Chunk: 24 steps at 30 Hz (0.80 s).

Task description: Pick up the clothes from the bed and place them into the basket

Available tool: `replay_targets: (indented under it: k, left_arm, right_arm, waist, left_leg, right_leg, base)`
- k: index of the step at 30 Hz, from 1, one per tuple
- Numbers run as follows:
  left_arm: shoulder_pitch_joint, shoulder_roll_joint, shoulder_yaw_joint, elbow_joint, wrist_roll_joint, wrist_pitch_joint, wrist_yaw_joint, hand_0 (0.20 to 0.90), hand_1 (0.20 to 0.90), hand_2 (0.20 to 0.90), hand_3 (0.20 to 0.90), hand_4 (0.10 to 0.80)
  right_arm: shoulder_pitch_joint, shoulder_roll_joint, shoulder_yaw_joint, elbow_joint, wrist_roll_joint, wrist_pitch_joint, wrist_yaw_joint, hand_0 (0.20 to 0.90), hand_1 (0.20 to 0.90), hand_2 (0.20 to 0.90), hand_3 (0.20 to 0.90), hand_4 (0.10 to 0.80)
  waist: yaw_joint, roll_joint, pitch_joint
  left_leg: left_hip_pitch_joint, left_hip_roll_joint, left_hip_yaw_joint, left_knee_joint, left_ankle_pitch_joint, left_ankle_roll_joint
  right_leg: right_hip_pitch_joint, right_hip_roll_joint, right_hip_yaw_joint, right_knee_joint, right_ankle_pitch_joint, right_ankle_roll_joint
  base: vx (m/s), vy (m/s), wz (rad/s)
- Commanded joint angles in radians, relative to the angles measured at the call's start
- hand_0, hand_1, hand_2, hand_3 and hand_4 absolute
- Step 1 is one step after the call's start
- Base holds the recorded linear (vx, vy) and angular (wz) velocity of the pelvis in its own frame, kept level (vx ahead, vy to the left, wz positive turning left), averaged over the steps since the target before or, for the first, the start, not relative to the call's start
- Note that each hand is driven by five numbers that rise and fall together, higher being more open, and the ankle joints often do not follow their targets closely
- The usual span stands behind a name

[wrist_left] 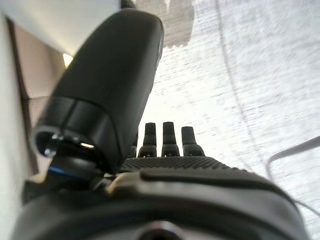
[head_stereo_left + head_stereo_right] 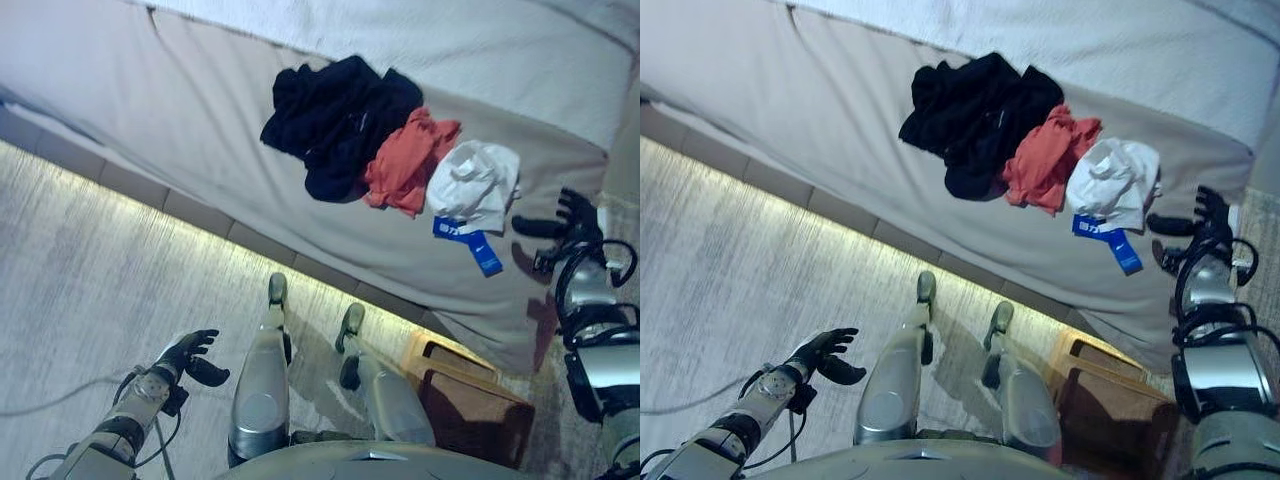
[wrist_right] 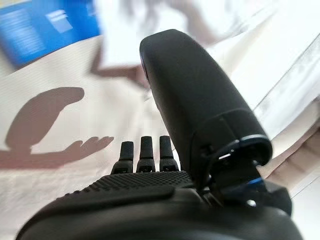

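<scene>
On bed, clothes row runs diagonally.

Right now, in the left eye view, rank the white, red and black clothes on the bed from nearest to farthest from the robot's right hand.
1. White garment: next to the open right hand, with a blue tag.
2. Red garment: middle of the row.
3. Black garment: far end, toward the robot's left.

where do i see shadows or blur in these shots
Right wrist view: the right hand casts a sharp shadow on the bed; the white garment and blue tag beyond are blurred. Left eye view: a bright strip lights the floor along the bed's edge.
</scene>
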Motion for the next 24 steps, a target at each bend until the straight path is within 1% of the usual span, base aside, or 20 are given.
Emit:
replay_targets:
  k: [1,2,3,6,8,10,11,12,13,14,15,17,18,20,21,22,24]
  left_arm:
    - [0.072,0.042,0.030,-0.012,-0.042,-0.034,0.027,0.900,0.900,0.900,0.900,0.800]
    - [0.085,0.042,0.041,-0.015,-0.039,-0.036,0.028,0.900,0.900,0.900,0.900,0.800]
    - [0.091,0.041,0.048,-0.016,-0.036,-0.038,0.026,0.900,0.900,0.900,0.900,0.800]
    - [0.108,0.041,0.060,-0.025,-0.042,-0.050,0.028,0.900,0.900,0.900,0.900,0.800]
    - [0.115,0.041,0.068,-0.022,-0.045,-0.069,0.028,0.900,0.900,0.900,0.900,0.800]
    - [0.117,0.042,0.074,-0.020,-0.057,-0.077,0.028,0.900,0.900,0.900,0.900,0.800]
    - [0.112,0.041,0.077,-0.031,-0.069,-0.076,0.024,0.900,0.900,0.900,0.900,0.800]
    - [0.101,0.036,0.073,-0.029,-0.069,-0.087,0.015,0.900,0.900,0.900,0.900,0.800]
    - [0.098,0.035,0.061,-0.046,-0.082,-0.088,0.017,0.900,0.900,0.900,0.900,0.800]
    - [0.099,0.040,0.052,-0.069,-0.099,-0.083,0.016,0.900,0.900,0.900,0.900,0.800]
    - [0.101,0.046,0.045,-0.088,-0.114,-0.077,0.018,0.900,0.900,0.900,0.900,0.800]
    - [0.099,0.056,0.040,-0.116,-0.135,-0.065,0.021,0.900,0.900,0.900,0.900,0.800]
    - [0.099,0.059,0.040,-0.119,-0.137,-0.063,0.020,0.900,0.900,0.900,0.900,0.800]
    - [0.103,0.063,0.034,-0.141,-0.145,-0.045,0.026,0.900,0.900,0.900,0.900,0.800]
    - [0.106,0.064,0.036,-0.148,-0.145,-0.042,0.029,0.900,0.900,0.900,0.900,0.800]
    - [0.111,0.064,0.037,-0.156,-0.143,-0.039,0.028,0.900,0.900,0.900,0.900,0.800]
    - [0.126,0.071,0.038,-0.173,-0.138,-0.036,0.023,0.900,0.900,0.900,0.900,0.800]
  right_arm:
    - [0.009,-0.155,0.053,-0.055,0.055,-0.054,0.007,0.900,0.900,0.900,0.900,0.800]
    - [-0.020,-0.167,0.057,-0.057,0.072,-0.043,0.028,0.900,0.900,0.900,0.900,0.800]
    - [-0.030,-0.172,0.061,-0.059,0.081,-0.027,0.034,0.900,0.900,0.900,0.900,0.800]
    - [-0.065,-0.188,0.064,-0.042,0.100,0.013,0.071,0.900,0.900,0.900,0.900,0.800]
    - [-0.094,-0.185,0.075,0.000,0.065,0.060,0.069,0.900,0.900,0.900,0.900,0.800]
    - [-0.105,-0.182,0.076,0.026,0.072,0.126,0.082,0.900,0.900,0.900,0.900,0.800]
    - [-0.127,-0.178,0.080,0.065,0.052,0.147,0.097,0.900,0.900,0.900,0.900,0.800]
    - [-0.154,-0.175,0.097,0.095,0.002,0.209,0.070,0.900,0.900,0.900,0.900,0.800]
    - [-0.168,-0.172,0.111,0.123,-0.018,0.236,0.064,0.900,0.900,0.900,0.900,0.800]
    - [-0.178,-0.170,0.119,0.140,-0.047,0.245,0.058,0.900,0.900,0.900,0.900,0.800]
    - [-0.189,-0.168,0.130,0.148,-0.070,0.288,0.038,0.900,0.900,0.900,0.900,0.800]
    - [-0.216,-0.167,0.153,0.187,-0.074,0.345,0.016,0.900,0.900,0.900,0.900,0.800]
    - [-0.225,-0.169,0.159,0.196,-0.085,0.365,0.007,0.900,0.900,0.900,0.900,0.800]
    - [-0.233,-0.169,0.168,0.231,-0.082,0.372,-0.010,0.900,0.900,0.900,0.900,0.800]
    - [-0.234,-0.173,0.169,0.235,-0.075,0.377,-0.029,0.434,0.434,0.434,0.356,0.256]
    - [-0.236,-0.180,0.165,0.239,-0.059,0.359,-0.038,0.300,0.300,0.300,0.200,0.100]
    - [-0.233,-0.189,0.150,0.236,-0.023,0.293,-0.009,0.300,0.300,0.300,0.200,0.100]
  waist:
    - [0.009,0.027,-0.086]
    - [0.014,0.036,-0.079]
    - [0.016,0.040,-0.078]
    - [0.024,0.054,-0.066]
    - [0.032,0.064,-0.059]
    - [0.035,0.070,-0.056]
    - [0.041,0.080,-0.049]
    - [0.044,0.092,-0.043]
    - [0.045,0.105,-0.039]
    - [0.045,0.113,-0.036]
    - [0.046,0.118,-0.033]
    - [0.050,0.133,-0.022]
    - [0.051,0.137,-0.019]
    - [0.052,0.151,-0.016]
    - [0.053,0.157,-0.015]
    - [0.054,0.163,-0.015]
    - [0.054,0.171,-0.018]
  left_leg:
    - [-0.064,0.015,0.058,0.099,-0.096,-0.009]
    - [-0.096,0.016,0.057,0.140,-0.105,-0.008]
    - [-0.104,0.017,0.048,0.169,-0.140,-0.017]
    - [-0.166,0.020,0.044,0.241,-0.155,-0.012]
    - [-0.217,0.022,0.035,0.300,-0.169,-0.005]
    - [-0.239,0.023,0.033,0.329,-0.177,-0.001]
    - [-0.267,0.021,0.028,0.357,-0.182,0.005]
    - [-0.292,0.021,0.021,0.383,-0.185,0.006]
    - [-0.307,0.021,0.018,0.394,-0.185,0.009]
    - [-0.318,0.019,0.015,0.399,-0.187,0.012]
    - [-0.324,0.015,0.012,0.400,-0.187,0.015]
    - [-0.340,0.009,0.006,0.400,-0.186,0.020]
    - [-0.347,0.008,0.003,0.403,-0.185,0.021]
    - [-0.360,0.007,0.001,0.405,-0.179,0.025]
    - [-0.363,0.006,-0.001,0.408,-0.178,0.025]
    - [-0.363,0.008,-0.002,0.412,-0.178,0.025]
    - [-0.352,0.008,-0.002,0.408,-0.178,0.022]
  right_leg:
    - [-0.156,-0.054,0.003,0.182,-0.030,0.013]
    - [-0.192,-0.067,-0.008,0.224,-0.042,0.004]
    - [-0.204,-0.073,0.003,0.259,-0.076,0.013]
    - [-0.271,-0.099,-0.004,0.344,-0.099,0.001]
    - [-0.324,-0.119,-0.005,0.420,-0.120,-0.007]
    - [-0.347,-0.130,-0.005,0.454,-0.131,-0.010]
    - [-0.377,-0.144,-0.003,0.487,-0.137,-0.011]
    - [-0.402,-0.154,-0.003,0.514,-0.143,-0.015]
    - [-0.420,-0.157,0.002,0.528,-0.147,-0.018]
    - [-0.435,-0.156,0.010,0.537,-0.149,-0.018]
    - [-0.445,-0.156,0.015,0.540,-0.150,-0.019]
    - [-0.468,-0.162,0.025,0.548,-0.151,-0.019]
    - [-0.476,-0.164,0.028,0.551,-0.151,-0.019]
    - [-0.490,-0.161,0.034,0.560,-0.153,-0.024]
    - [-0.491,-0.161,0.036,0.563,-0.153,-0.026]
    - [-0.488,-0.160,0.035,0.566,-0.156,-0.028]
    - [-0.474,-0.152,0.033,0.560,-0.161,-0.032]
  base:
    - [0.022,-0.020,0.09]
    - [0.109,-0.028,0.11]
    - [0.109,-0.026,0.18]
    - [0.026,-0.005,0.18]
    - [-0.010,-0.007,0.16]
    - [-0.006,-0.002,0.11]
    - [-0.035,0.027,0.03]
    - [-0.050,0.044,0.03]
    - [-0.041,0.049,0.03]
    - [-0.045,0.036,0.03]
    - [-0.060,0.027,0.02]
    - [-0.065,0.016,0.04]
    - [-0.055,0.019,0.05]
    - [-0.016,0.010,0.03]
    - [0.005,0.017,0.05]
    - [0.009,0.020,0.10]
    - [0.019,0.017,0.11]
